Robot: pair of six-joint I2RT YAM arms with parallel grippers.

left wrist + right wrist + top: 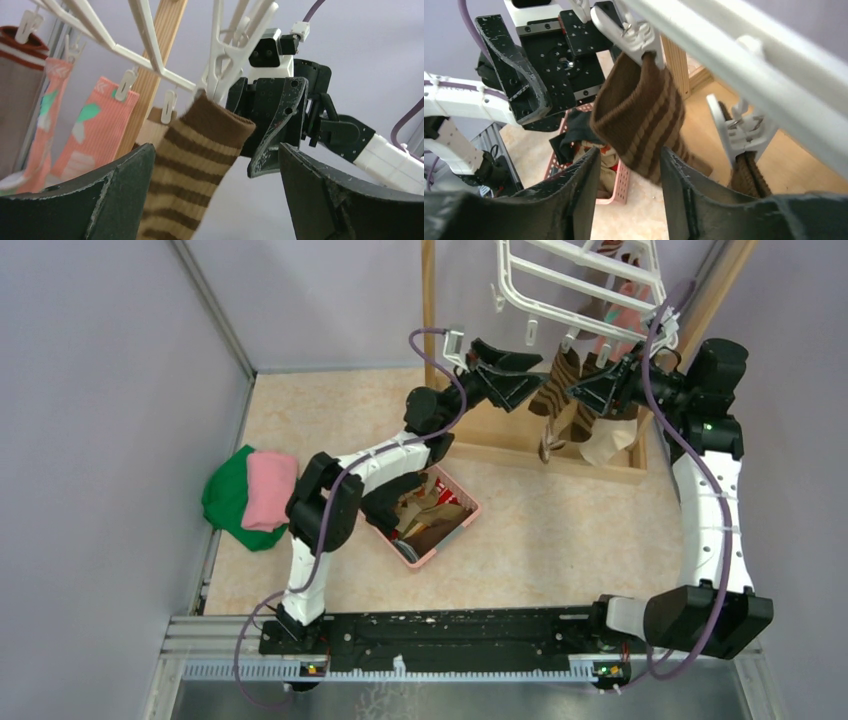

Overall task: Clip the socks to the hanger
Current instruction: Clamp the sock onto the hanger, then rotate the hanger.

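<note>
Left fingers: spread wide and gripping nothing; the striped sock hangs in the gap between them, close against the finger on the left of the wrist view and well clear of the other.
Right fingers: partly apart, one on each side of the lower stretch of that sock; bare space shows between the fabric and one finger, so no pinch is visible.
Striped sock: brown with cream bands, hanging cuff-up between the two arms, its foot drooping toward the counter.
Clip: white, dangling beneath the hanger, closed on the edge of the brown cuff.
Hanger: white grid frame, raised at the far side of the counter by a wooden stand, tilted in the overhead view.
Second striped sock: just beside the first, on a neighbouring clip, its brown toe hanging higher.
Pink socks: two with green patches, clipped side by side farther along the frame.
Basket: pink, on the counter just beside the left arm, with more socks piled inside.
Cloths: green and pink, folded, at the counter's left edge.
</note>
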